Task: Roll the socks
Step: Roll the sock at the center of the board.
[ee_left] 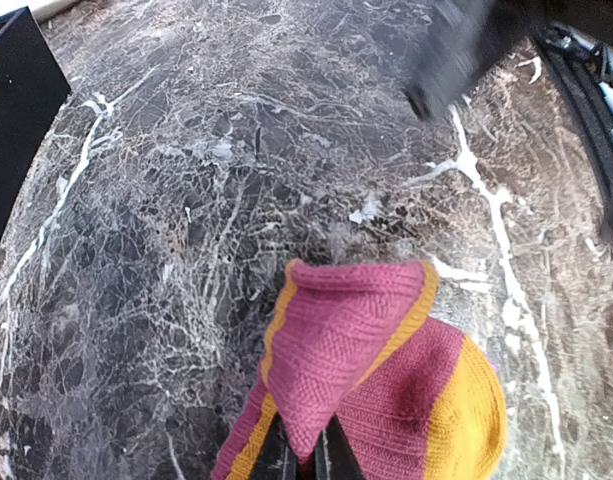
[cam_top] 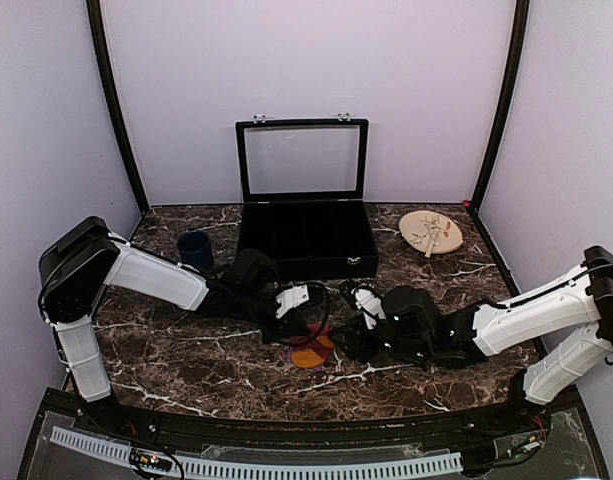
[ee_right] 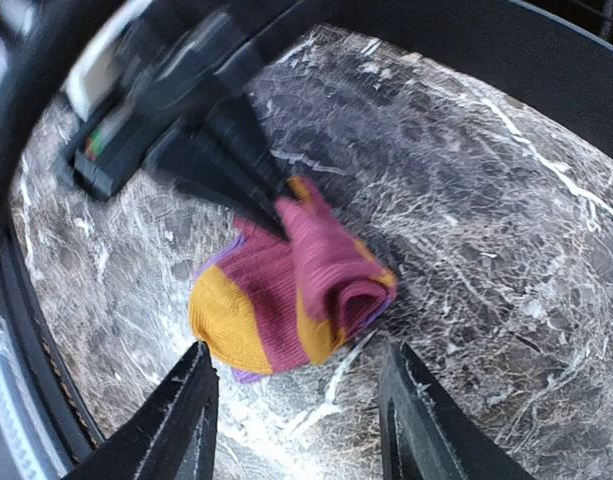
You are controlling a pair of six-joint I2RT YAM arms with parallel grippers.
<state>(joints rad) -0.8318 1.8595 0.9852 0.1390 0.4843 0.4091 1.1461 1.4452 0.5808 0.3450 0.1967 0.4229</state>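
the maroon sock lay on the marble worktop near its front middle, between the two arms and in front of the open black case. its orange toe sat on the near side, and part of it was curled over into a loose roll. the left fingers were closed tight on a fold of the sock, pinching an orange-edged flap and holding it raised off the worktop. the right fingers stood well apart, both just to the right of the sock and well above the worktop, gripping nothing; whether they brushed the fabric could not be told. a dark blue cup stood behind the left arm, and a round wooden plate lay at the far right, well apart from the sock.
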